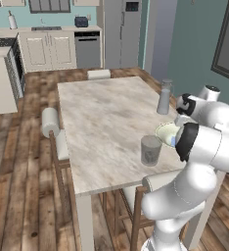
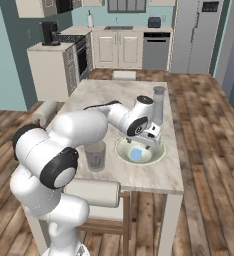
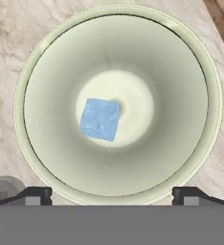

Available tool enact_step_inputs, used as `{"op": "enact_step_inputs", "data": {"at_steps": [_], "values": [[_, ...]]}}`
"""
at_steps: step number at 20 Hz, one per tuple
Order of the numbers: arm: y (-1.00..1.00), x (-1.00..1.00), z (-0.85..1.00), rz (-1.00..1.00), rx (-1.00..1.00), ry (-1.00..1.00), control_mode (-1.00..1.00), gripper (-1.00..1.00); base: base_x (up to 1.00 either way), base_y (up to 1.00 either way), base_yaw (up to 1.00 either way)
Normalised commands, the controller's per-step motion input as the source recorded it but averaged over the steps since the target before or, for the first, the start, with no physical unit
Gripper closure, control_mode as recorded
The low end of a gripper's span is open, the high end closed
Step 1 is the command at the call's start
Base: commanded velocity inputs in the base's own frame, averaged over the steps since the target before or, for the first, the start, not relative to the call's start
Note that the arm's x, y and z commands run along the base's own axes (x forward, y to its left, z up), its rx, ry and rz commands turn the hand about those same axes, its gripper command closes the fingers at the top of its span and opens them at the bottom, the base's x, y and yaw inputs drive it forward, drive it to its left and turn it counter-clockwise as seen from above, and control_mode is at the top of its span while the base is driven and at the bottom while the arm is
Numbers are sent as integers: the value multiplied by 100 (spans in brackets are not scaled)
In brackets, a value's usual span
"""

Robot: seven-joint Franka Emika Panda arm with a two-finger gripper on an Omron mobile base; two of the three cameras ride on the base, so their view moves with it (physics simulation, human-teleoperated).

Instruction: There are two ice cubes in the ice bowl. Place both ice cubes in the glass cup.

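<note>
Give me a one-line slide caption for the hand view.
Open gripper hovering above the ice bowl, with one pale blue ice cube on its floor.

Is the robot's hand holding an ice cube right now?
No, nothing is held. The gripper hangs open above the ice bowl, and the blue ice cube lies loose at the bottom.

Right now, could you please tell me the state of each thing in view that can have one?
gripper: open, empty, poised above the ice bowl.
ice bowl: upright on the table, holding one cube.
pale blue ice cube: lying at the bowl's bottom, untouched.
glass cup: upright beside the bowl; contents unclear.
capped bottle: upright, cap on.
</note>
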Motion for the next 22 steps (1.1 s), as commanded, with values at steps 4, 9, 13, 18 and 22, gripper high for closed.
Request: {"op": "enact_step_inputs", "data": {"at_steps": [4, 9, 13, 18, 22], "values": [[0, 0, -16, 0, 0, 0, -100, -100, 0, 0, 0], [0, 12, -27, 0, 0, 0, -100, -100, 0, 0, 0], [0, 26, -31, 0, -4, 0, -100, -100, 0, 0, 0], [0, 32, -30, 0, -5, 0, -100, -100, 0, 0, 0], [0, 36, -13, -1, 0, 0, -100, -100, 0, 0, 0]]}}
